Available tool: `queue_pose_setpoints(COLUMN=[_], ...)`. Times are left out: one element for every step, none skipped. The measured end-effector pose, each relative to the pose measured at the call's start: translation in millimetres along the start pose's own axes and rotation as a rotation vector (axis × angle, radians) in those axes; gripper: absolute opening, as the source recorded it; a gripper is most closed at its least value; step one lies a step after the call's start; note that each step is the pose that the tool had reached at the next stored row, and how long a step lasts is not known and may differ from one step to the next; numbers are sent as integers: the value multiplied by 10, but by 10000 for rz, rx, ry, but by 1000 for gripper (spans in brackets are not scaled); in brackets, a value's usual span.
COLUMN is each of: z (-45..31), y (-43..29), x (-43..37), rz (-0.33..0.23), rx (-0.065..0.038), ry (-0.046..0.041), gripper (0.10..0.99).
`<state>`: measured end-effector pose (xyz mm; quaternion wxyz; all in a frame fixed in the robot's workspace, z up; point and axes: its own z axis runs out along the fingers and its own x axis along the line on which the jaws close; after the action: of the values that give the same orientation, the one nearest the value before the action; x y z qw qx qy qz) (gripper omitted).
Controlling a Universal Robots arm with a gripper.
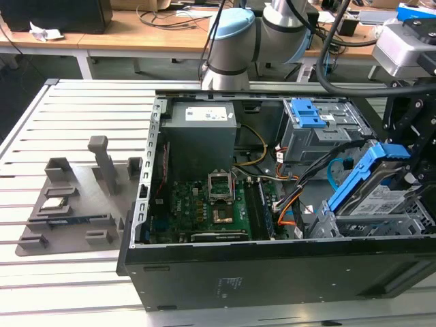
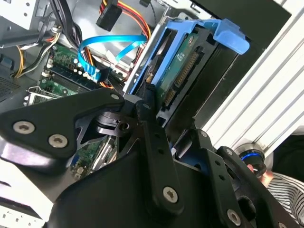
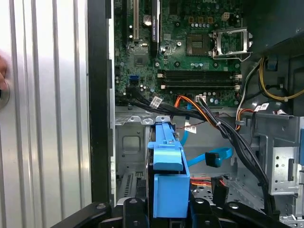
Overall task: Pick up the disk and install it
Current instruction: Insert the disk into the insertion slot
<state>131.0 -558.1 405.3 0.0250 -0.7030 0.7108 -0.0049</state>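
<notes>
Look at the open computer case [image 1: 272, 272] on the slatted metal table [image 1: 82, 122]. Your gripper [image 2: 156, 118] is pinching the disk [image 1: 385, 197] by its blue plastic frame, one black finger [image 2: 152, 142] on each side. In the exterior view the disk is tilted, low end down in the metal drive cage [image 1: 381, 221] at the case's corner on the exterior view's right. In the first wrist view the disk's blue frame [image 3: 167, 183] sits between the fingers, above the cage floor. The green motherboard [image 1: 204, 211] lies beside it. Blue cable [image 3: 209, 159] and orange wires [image 3: 199, 107] run near the disk. A gray holder tray [image 1: 75, 204] rests well apart, on the exterior view's left.
</notes>
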Motion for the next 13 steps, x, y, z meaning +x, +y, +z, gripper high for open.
queue_pose_setpoints(z=[12, 31, 48, 67, 95, 122, 123, 125, 128, 129, 130, 134, 135], y=[27, 37, 38, 40, 42, 44, 44, 44, 44, 44, 45, 45, 45], x=[1, 1, 1, 2, 3, 4, 4, 4, 4, 4, 5, 4, 4], rz=[-1, 0, -3, -2, -1, -1, -1, -1, -1, -1, 0, 0, 0], rx=[0, -1, 0, -1, -1, -1, -1, -1, -1, -1, -2, -1, 0], ry=[-3, -1, 0, -1, -1, 0, 4, 3, 0, 1, 5, 0, 1], gripper=[365, 365, 365, 365, 365, 365, 365, 365, 365, 365, 376, 376, 439])
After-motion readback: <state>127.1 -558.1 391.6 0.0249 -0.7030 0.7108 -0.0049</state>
